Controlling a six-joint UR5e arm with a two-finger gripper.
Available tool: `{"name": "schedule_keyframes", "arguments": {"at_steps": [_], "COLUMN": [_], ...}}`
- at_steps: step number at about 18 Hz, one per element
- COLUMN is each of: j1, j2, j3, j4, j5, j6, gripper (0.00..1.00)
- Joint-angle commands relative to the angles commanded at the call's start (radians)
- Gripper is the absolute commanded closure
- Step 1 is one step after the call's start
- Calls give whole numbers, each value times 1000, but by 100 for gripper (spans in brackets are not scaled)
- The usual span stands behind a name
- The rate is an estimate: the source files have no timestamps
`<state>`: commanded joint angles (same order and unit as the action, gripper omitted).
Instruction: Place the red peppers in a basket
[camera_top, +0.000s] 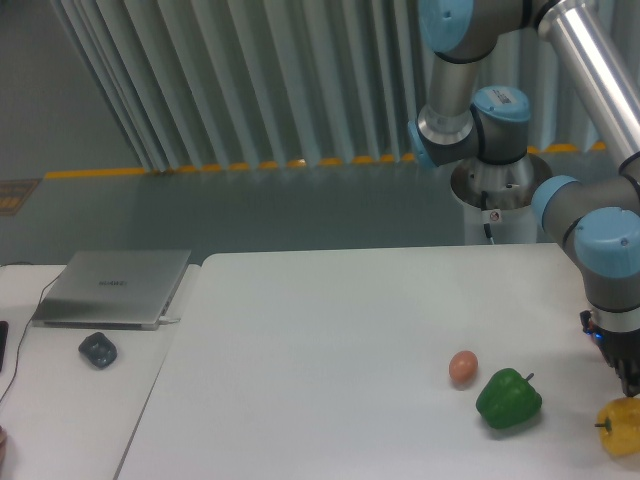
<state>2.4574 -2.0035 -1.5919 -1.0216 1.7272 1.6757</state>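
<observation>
The red peppers do not show in the camera view; nothing red is visible around the wrist at the right edge. The basket is out of view. My gripper (630, 372) hangs under the blue-and-grey wrist at the table's far right edge, largely cut off by the frame, so its fingers cannot be made out. It sits just above the yellow bell pepper (620, 426).
A green bell pepper (508, 398) lies on the white table (330, 350) at the front right, with a brown egg (462, 367) just to its left. A closed laptop (112, 288) and a dark mouse (97, 349) rest on the side table at left.
</observation>
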Motion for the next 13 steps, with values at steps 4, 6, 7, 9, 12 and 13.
{"name": "schedule_keyframes", "arguments": {"at_steps": [4, 6, 7, 9, 12, 13], "j1": [2, -11, -24, -35, -34, -32], "j2": [54, 72, 83, 106, 134, 134], "j3": [-65, -79, -80, -80, -86, -98], "j4": [-9, -15, -21, -72, -147, -147], "j5": [11, 18, 37, 80, 193, 213], "j6": [128, 166, 170, 209, 394, 444], "gripper": [9, 9, 9, 10, 10, 10]}}
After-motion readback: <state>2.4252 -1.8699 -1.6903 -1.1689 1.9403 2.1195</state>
